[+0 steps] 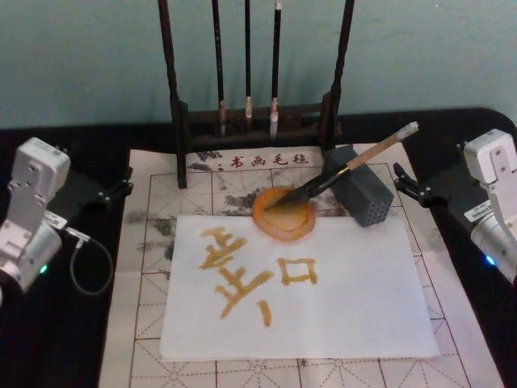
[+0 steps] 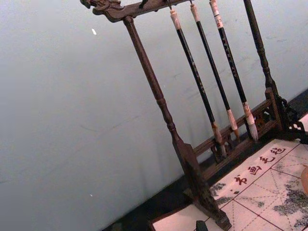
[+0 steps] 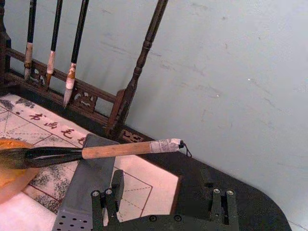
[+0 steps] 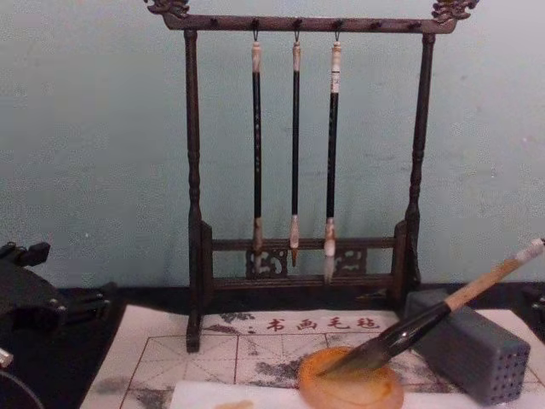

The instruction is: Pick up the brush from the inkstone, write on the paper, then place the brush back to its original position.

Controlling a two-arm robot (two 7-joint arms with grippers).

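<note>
The brush [image 1: 355, 162] lies slanted, its dark tuft resting in the orange inkstone [image 1: 283, 230] and its tan handle propped on the grey block [image 1: 367, 198]. The white paper [image 1: 347, 299] lies in front of the inkstone and carries orange-brown strokes on its left half. My right gripper [image 1: 400, 182] stands open at the table's right side, apart from the brush's whitish end. In the right wrist view the brush [image 3: 115, 150] lies beyond the open right gripper [image 3: 163, 195], nothing between the fingers. My left gripper [image 1: 125, 183] rests open at the left edge of the mat, holding nothing.
A dark wooden rack [image 1: 250, 121] with three thin black-handled brushes stands at the back, just behind the inkstone. The cream felt mat [image 1: 153, 242] with red grid lines lies under the paper. A grey cable loop [image 1: 89, 263] hangs beside the left arm.
</note>
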